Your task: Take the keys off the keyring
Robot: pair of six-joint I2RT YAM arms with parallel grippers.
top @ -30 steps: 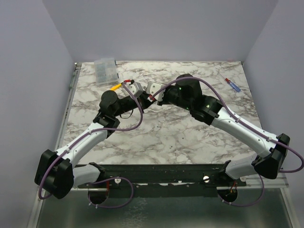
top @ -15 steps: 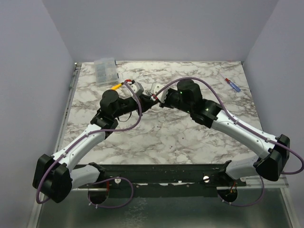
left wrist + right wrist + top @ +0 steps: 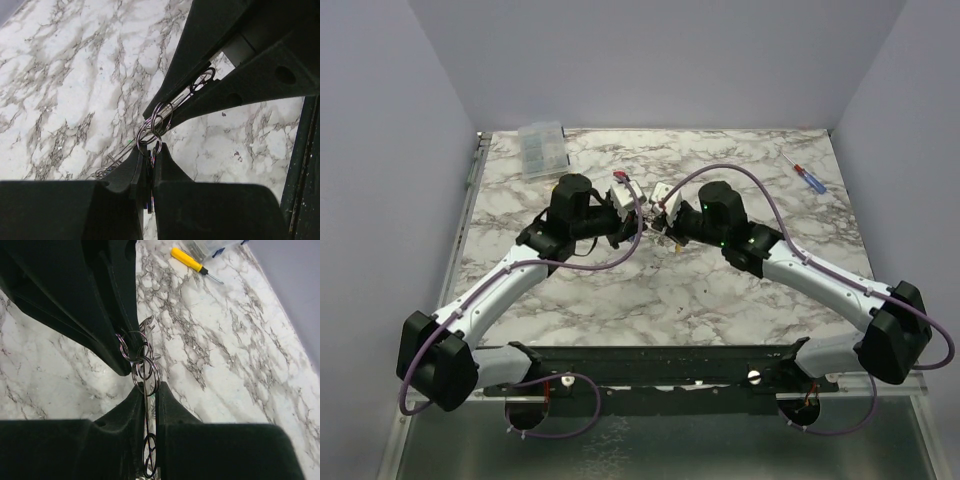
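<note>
White arm links [image 3: 490,300] with black joints [image 3: 575,195], purple cables [image 3: 760,185], green indicator lights [image 3: 703,208]

Tally by kind.
Two white-and-black robot arms, left [image 3: 510,285] and right [image 3: 820,280]. One yellow-handled screwdriver [image 3: 189,261]; one red-and-blue-handled screwdriver [image 3: 807,178]. One clear plastic compartment box [image 3: 542,150]. One marble-patterned tabletop [image 3: 720,290]. Thin metal wire rings [image 3: 144,369], linked in a chain: at least four seen from the right wrist, exact total unclear.
</note>
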